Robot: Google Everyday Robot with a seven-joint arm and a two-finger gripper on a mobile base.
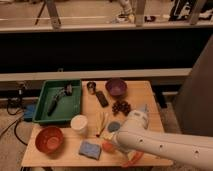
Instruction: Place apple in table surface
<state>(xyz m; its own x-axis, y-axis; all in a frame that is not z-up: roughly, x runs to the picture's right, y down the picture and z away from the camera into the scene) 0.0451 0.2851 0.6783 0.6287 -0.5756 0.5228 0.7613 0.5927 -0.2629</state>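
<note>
The apple (107, 146) shows only as a small orange-red patch near the front edge of the light wooden table surface (142, 95), next to a blue sponge. My white arm reaches in from the lower right. The gripper (116, 141) at its end is right over the apple and hides most of it. I cannot tell whether it touches or holds the apple. The small blue cup (114, 126) sits just behind the gripper. The red-orange carrot-shaped thing (133, 159) peeks out under the arm at the front edge.
A green tray (75, 107) with tools stands at the back left. A red bowl (49, 140), white cup (79, 124), blue sponge (90, 149), purple bowl (116, 87), dark grape bunch (121, 106) and a dark bar (101, 98) lie on the table.
</note>
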